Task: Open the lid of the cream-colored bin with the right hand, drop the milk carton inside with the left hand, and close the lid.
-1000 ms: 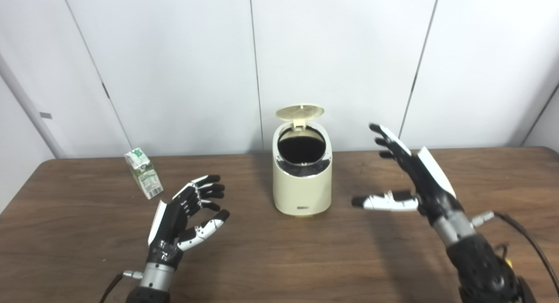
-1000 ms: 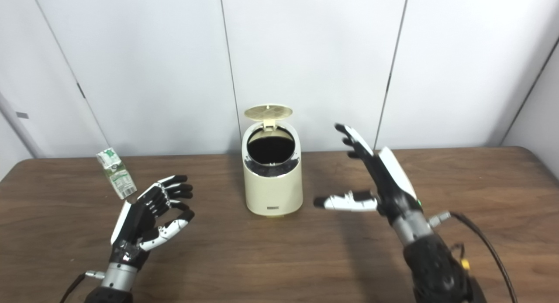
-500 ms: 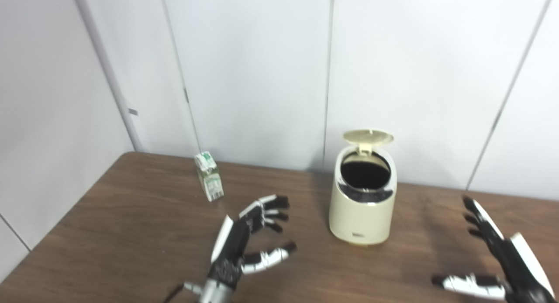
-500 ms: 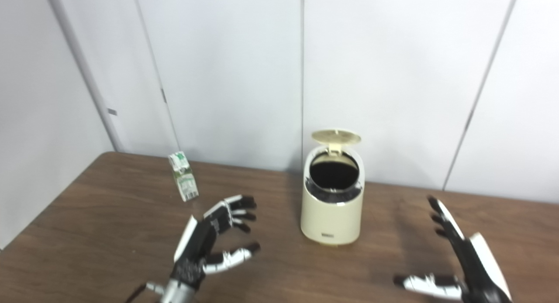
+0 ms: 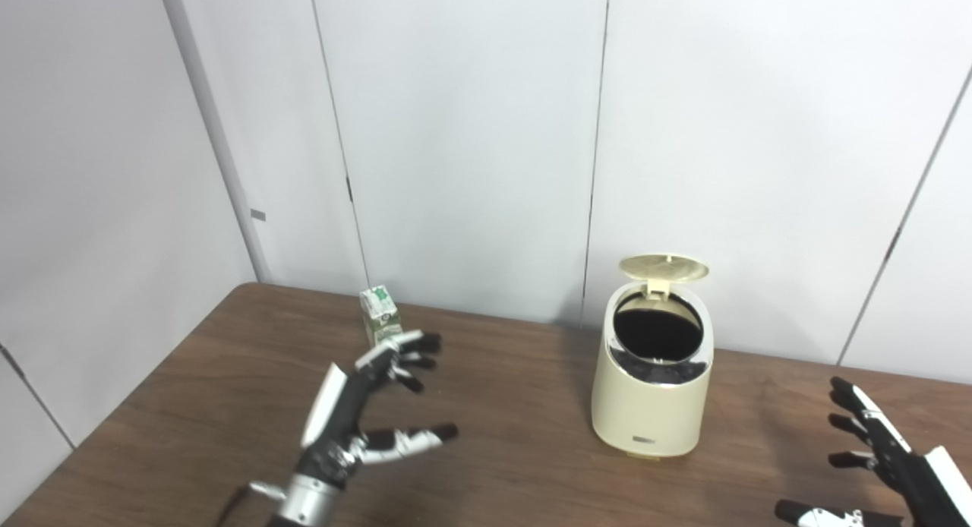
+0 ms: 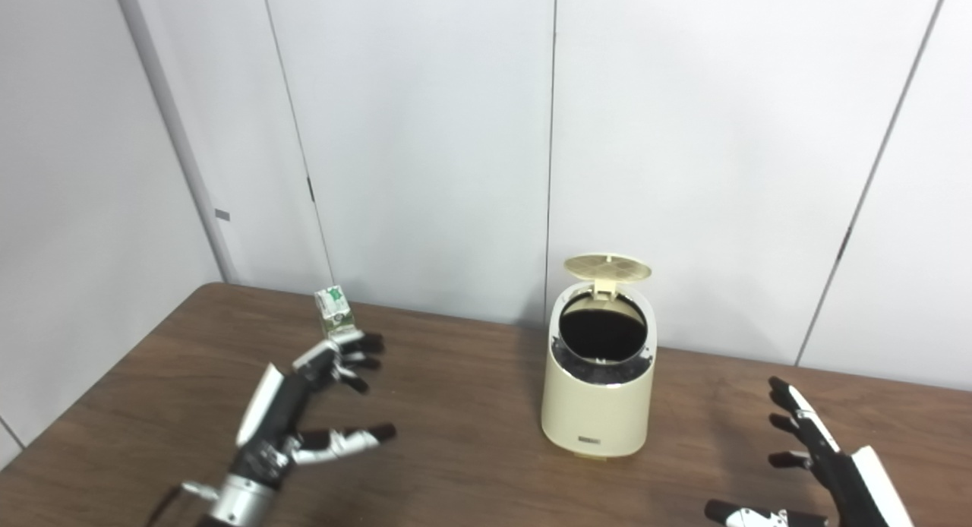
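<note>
The cream-colored bin (image 5: 651, 394) stands on the wooden table (image 5: 501, 405) with its round lid (image 5: 663, 267) tipped up and back, showing a dark inside. A small green and white milk carton (image 5: 380, 322) stands upright near the table's far left edge. My left hand (image 5: 364, 409) is open, fingers spread, raised just in front of the carton and partly covering its lower part. At the bottom right my right hand (image 5: 881, 466) is open with nothing in it, well to the right of the bin.
White wall panels (image 5: 471, 132) rise right behind the table's far edge. The table's left edge (image 5: 121, 413) runs diagonally near my left hand.
The camera has turned left and tilted up, shifting the whole scene right. My left hand has reached forward toward the carton. My right hand has drawn back from the bin.
</note>
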